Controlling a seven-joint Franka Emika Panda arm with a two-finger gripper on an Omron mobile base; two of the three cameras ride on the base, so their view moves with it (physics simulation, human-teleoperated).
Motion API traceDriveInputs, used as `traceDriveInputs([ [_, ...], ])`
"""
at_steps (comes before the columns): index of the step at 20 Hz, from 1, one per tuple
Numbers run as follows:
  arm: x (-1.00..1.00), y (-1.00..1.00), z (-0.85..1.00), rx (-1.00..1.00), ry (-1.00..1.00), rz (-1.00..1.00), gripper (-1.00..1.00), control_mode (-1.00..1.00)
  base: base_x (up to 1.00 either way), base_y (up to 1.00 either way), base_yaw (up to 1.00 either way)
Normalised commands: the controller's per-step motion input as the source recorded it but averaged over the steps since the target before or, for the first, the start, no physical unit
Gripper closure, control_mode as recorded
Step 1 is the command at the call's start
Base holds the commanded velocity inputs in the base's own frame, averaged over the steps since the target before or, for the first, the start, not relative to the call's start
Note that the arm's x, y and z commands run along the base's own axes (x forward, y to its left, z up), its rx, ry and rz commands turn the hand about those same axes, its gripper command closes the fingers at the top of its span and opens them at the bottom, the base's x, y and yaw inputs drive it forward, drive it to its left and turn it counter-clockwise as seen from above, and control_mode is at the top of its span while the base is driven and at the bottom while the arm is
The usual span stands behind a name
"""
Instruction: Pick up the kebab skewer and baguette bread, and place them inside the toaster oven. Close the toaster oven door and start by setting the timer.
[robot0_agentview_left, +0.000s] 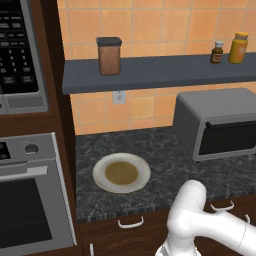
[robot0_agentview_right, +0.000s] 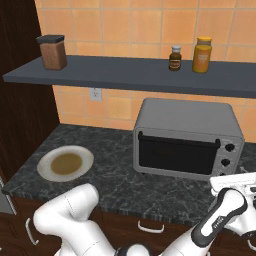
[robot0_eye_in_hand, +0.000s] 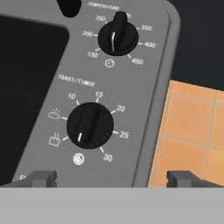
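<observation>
The toaster oven (robot0_agentview_right: 187, 137) stands on the right of the counter (robot0_agentview_right: 115, 185), its door (robot0_agentview_right: 175, 155) closed. The gripper (robot0_eye_in_hand: 111, 178), jaws wide open and empty, faces the timer knob (robot0_eye_in_hand: 89, 125). It should center on the knob, close gently, then turn.

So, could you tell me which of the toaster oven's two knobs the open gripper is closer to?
The lower one, the toast/timer knob, sits just above the gripper; the temperature knob is farther up the toaster oven panel.

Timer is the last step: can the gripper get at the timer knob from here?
Probably yes. The open gripper faces the toaster oven panel, the timer knob sits just ahead between its fingertips, and nothing lies between.
</observation>
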Motion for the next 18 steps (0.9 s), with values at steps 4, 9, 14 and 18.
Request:
traceDriveInputs([
  [4, 0.03, 0.15, 0.0, 0.0, 0.0, 0.0, -1.0, -1.0, 0.0, 0.0, 0.0],
  [9, 0.0, 0.03, 0.12, 0.0, 0.0, -0.02, -1.0, -1.0, 0.0, 0.0, 0.0],
  [14, 0.0, 0.09, 0.12, 0.0, 0.01, -0.07, -1.0, -1.0, 0.0, 0.0, 0.0],
  [18, 0.0, 0.32, 0.01, 0.0, 0.02, -0.07, -1.0, -1.0, 0.0, 0.0, 0.0],
])
